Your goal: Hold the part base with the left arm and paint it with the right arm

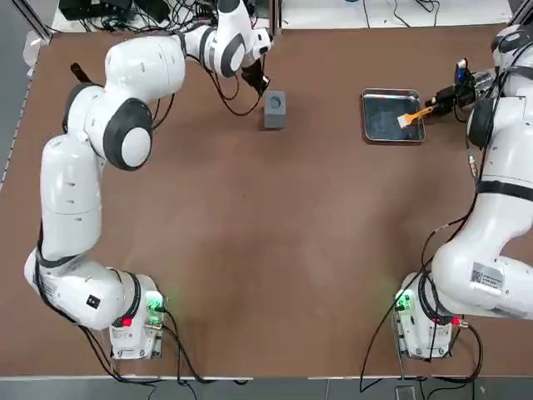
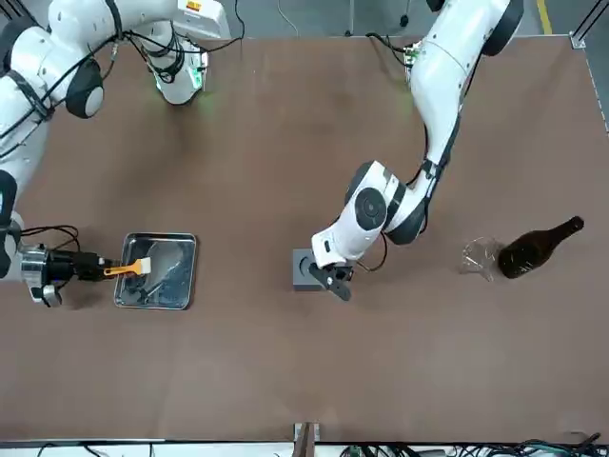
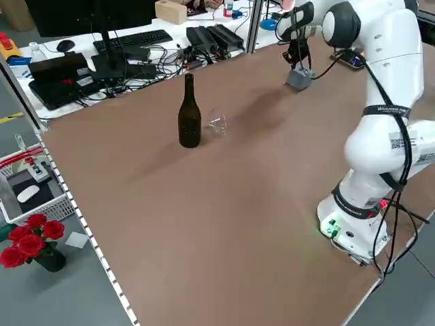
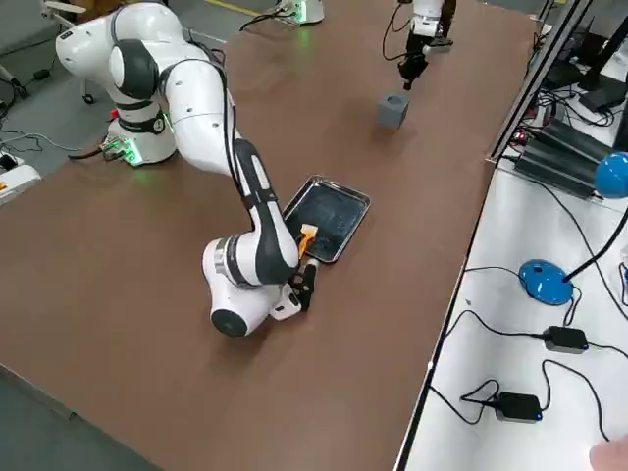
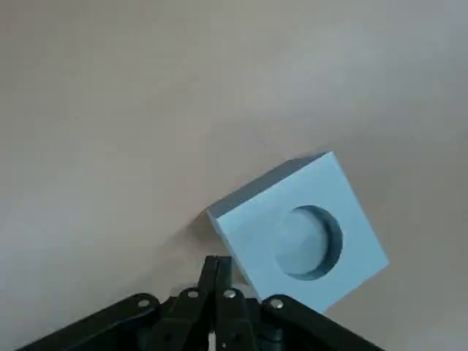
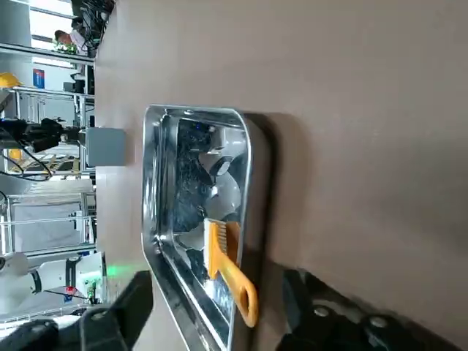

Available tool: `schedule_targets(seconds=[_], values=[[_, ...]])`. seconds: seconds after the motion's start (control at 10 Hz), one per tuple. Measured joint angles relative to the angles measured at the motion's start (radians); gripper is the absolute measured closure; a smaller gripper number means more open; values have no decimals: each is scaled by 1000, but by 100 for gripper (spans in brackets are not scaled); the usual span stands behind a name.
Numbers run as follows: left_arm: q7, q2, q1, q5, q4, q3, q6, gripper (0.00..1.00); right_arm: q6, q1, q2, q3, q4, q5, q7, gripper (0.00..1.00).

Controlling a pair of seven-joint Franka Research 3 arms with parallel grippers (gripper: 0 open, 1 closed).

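Note:
The part base, a small grey block with a round recess on top, stands on the brown table at the far middle. My left gripper is shut and holds nothing. Its tips hang above the part base. At the far right, an orange-handled brush lies with its bristles in a metal tray and its handle over the rim. My right gripper stands open at the tray's outer side, one finger on each side of the brush handle.
A dark bottle and a clear glass stand on the table's left part, well away from the block. Cables run from both arm bases. Desks with electronics border the table's far edge.

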Motion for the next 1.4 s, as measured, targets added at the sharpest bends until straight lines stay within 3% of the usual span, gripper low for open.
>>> schedule_targets(seconds=[0.3, 0.5, 0.6, 0.8, 1.2, 1.4], values=[[0, 6, -27, 0, -1, -1, 26, 97, 0, 0, 0, 0, -2, 0, -5, 49], [0, 11, -28, 0, -1, -1, 30, 97, 0, 0, 0, 0, -2, 0, -7, 81], [0, 11, -28, 0, -2, 0, 30, 96, 0, 0, 0, 0, -3, 0, -7, 83], [0, 11, -27, 0, -5, 1, 30, 96, -9, 0, 0, 0, -3, 1, -7, 95], [1, 12, -24, 0, -18, 3, 30, 95, -63, 7, -12, -9, 6, -7, 45, 95], [1, 12, -24, 0, -18, 3, 31, 95, -36, 63, -67, -72, 16, -49, 80, 95]])
